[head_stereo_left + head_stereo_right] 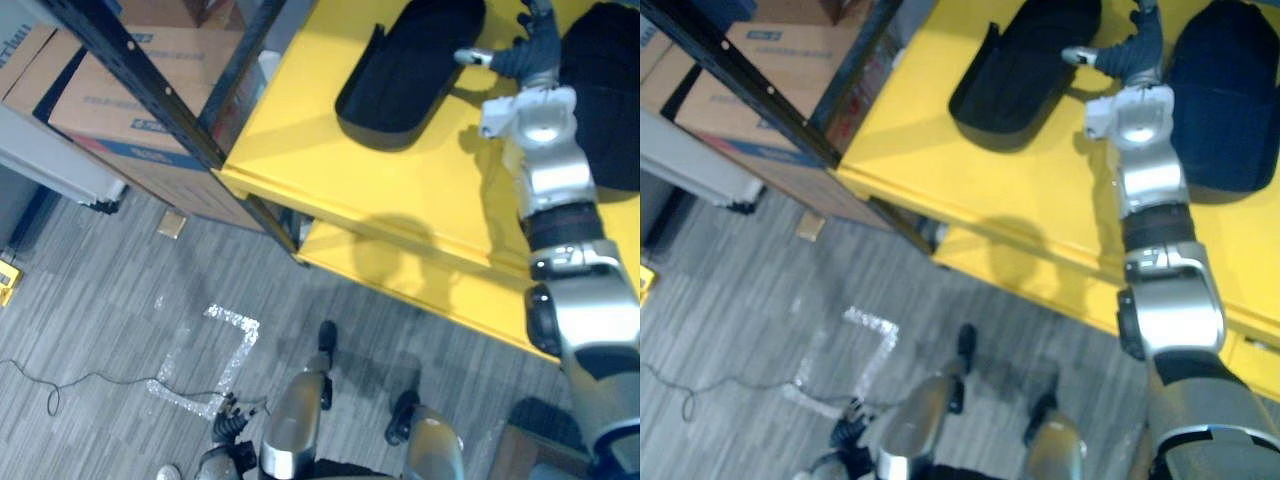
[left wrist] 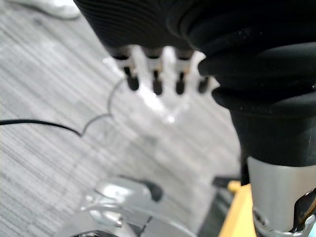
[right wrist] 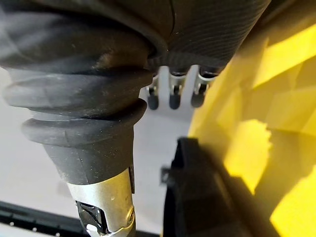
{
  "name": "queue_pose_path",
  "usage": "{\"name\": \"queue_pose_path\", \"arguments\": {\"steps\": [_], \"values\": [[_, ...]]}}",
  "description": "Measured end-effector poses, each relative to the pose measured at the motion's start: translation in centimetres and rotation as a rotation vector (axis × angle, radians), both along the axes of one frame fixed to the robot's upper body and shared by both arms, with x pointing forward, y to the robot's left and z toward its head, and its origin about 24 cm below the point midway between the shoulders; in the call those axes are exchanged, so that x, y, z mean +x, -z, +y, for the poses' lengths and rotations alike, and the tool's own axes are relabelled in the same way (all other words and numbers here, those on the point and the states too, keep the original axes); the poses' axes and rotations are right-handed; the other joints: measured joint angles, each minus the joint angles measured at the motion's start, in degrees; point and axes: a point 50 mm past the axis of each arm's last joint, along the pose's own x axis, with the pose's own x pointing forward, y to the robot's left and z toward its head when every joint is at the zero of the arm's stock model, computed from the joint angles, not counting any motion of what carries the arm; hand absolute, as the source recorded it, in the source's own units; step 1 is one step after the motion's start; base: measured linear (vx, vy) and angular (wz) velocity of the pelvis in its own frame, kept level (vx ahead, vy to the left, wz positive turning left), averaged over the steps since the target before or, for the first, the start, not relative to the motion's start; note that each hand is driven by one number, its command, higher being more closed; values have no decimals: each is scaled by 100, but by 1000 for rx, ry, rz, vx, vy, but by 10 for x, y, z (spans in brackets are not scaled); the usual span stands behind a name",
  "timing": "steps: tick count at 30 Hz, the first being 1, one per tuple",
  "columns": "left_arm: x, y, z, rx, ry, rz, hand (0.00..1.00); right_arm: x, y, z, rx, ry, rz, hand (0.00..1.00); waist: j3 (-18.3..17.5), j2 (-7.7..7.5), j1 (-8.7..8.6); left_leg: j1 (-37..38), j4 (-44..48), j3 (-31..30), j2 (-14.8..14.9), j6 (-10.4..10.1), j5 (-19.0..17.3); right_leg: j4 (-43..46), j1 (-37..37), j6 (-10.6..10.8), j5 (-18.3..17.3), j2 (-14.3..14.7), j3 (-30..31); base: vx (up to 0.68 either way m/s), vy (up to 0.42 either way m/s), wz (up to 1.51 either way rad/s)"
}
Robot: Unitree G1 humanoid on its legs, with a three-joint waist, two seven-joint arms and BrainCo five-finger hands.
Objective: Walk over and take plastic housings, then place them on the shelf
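Two black plastic housings lie on the yellow surface (image 1: 400, 190): an oval one (image 1: 405, 70) on the left and a rounder one (image 1: 605, 90) on the right. My right hand (image 1: 535, 45) reaches out over the surface between them, with its thumb pointing toward the left housing. Its fingers (image 3: 170, 94) are straight and hold nothing, and a black housing edge (image 3: 197, 197) shows past them. Down by the floor hangs my left hand (image 1: 228, 425), its fingers (image 2: 155, 81) relaxed and empty.
A black rack beam (image 1: 130, 70) slants across the upper left, with cardboard boxes (image 1: 130, 110) behind it. A lower yellow level (image 1: 420, 275) juts out under the top surface. Silver tape marks (image 1: 215, 360) lie on the grey carpet.
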Motion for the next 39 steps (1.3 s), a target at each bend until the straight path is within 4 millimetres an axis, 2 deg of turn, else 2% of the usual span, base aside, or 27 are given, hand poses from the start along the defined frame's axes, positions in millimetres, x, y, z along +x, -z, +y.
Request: {"name": "queue_pose_path", "arguments": {"steps": [8,20,25,39], "values": [[0,0,-4,-3,26,2,0,0,1,0,12,19,3,0,-1,1,87,-99,29,-59,2,-5,4,-32,-24,2,4,15,-60,12,9,4],[-1,2,-4,-13,11,9,0,5,12,-10,95,61,49,0,-1,1,186,-185,62,-103,-4,-4,4,-24,-69,3,3,16,-98,0,2,0],[-1,2,-4,-28,-9,7,0,5,12,-14,110,71,50,0,3,11,182,-199,114,-219,-21,-5,2,-25,13,-5,-20,14,-224,6,5,10],[-2,2,-5,-30,-4,9,0,5,4,-12,92,45,27,0,-16,48,361,-378,253,-372,-33,-16,-5,88,-58,-16,-88,5,-370,-5,3,5]]}}
